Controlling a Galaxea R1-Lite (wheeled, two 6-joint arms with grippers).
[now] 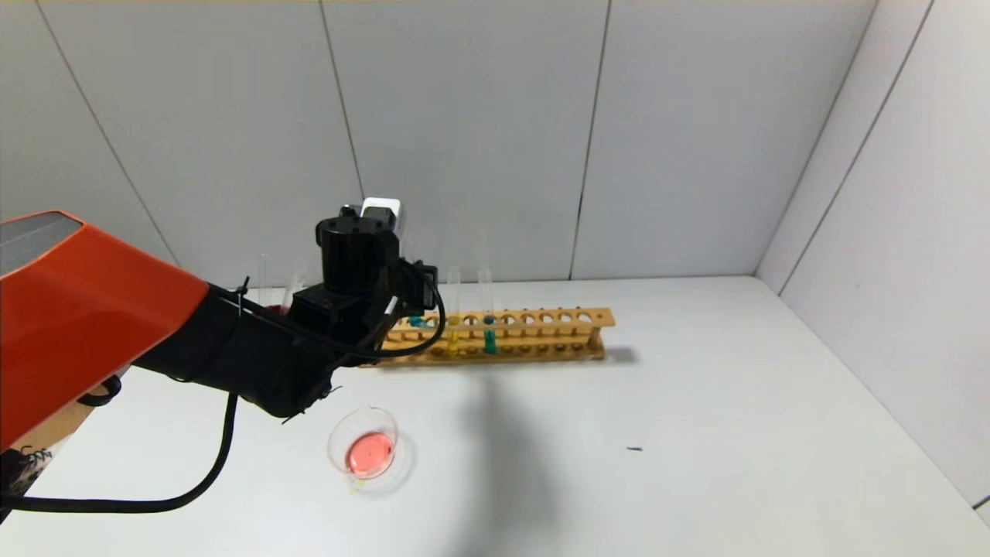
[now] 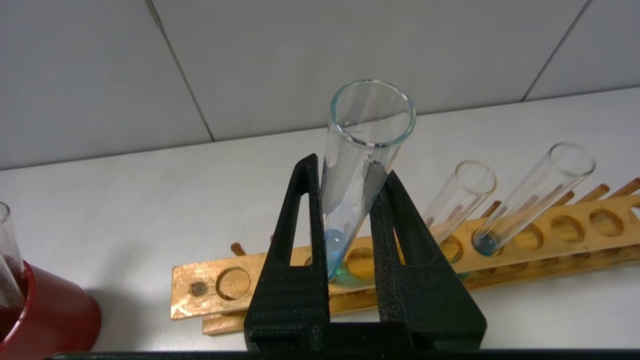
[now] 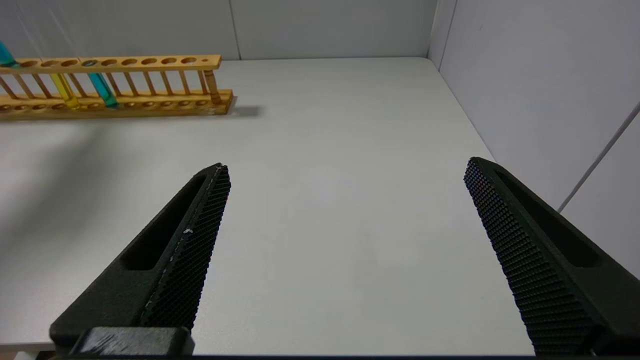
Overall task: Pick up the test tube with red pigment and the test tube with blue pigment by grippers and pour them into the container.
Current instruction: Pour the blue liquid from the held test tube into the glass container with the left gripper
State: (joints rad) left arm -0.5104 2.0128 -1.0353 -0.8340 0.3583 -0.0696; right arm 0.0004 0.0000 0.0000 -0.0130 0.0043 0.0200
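The test tube with blue pigment (image 2: 361,165) sits pinched in the left hand (image 2: 350,200) above the white table (image 1: 696,433); grey walls behind.

Test tube with blue pigment (image 2: 361,165): clear, glossy glass. Rack (image 2: 575,235): pale wood, lightly grained. Left gripper (image 2: 350,180): matt black plastic, ribbed; inner faces of the jaws rough and grainy. Container (image 1: 362,443): clear glass. Cup (image 2: 55,320): dark red, opaque, smooth. Table (image 3: 340,190): white, matt, smooth.
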